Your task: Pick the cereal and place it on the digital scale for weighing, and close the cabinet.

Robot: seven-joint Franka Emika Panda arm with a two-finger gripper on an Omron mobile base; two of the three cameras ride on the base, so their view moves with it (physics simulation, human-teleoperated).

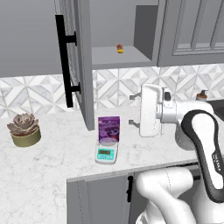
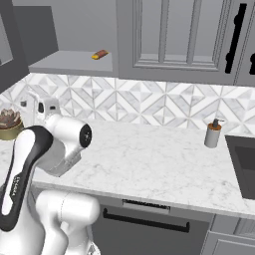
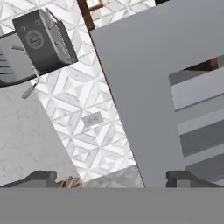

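The cereal (image 1: pixel 109 128) is a thin purple box with a cartoon face on its front, standing upright on the round platform of the digital scale (image 1: pixel 106 152). The scale is white and teal, with a small display panel at its near end, and sits on the marble counter (image 1: pixel 48 175) near the front edge. The box is a little wider than the scale under it.

The gripper (image 1: pixel 133 110) hangs to the right of the box and higher, at about the level of the backsplash, well apart from the box and touching nothing. In the hand view its two dark fingertips (image 3: pixel 40 178) sit far apart at the bottom corners, so the jaws stand wide with nothing between them.

Just left of the box, the cabinet (image 1: pixel 122 33) has its door (image 1: pixel 78 61) swung out towards the camera, edge-on, with a long black bar handle (image 1: pixel 66 61) on its outer face. In the hand view the door's flat grey inner face lies ahead of the fingers. On the cabinet shelf lies a small orange-red item (image 1: pixel 119 48).

A potted succulent (image 1: pixel 25 128) stands at the counter's left, and a soap dispenser (image 2: pixel 213 133) stands near the sink (image 2: pixel 244 164) on the right.
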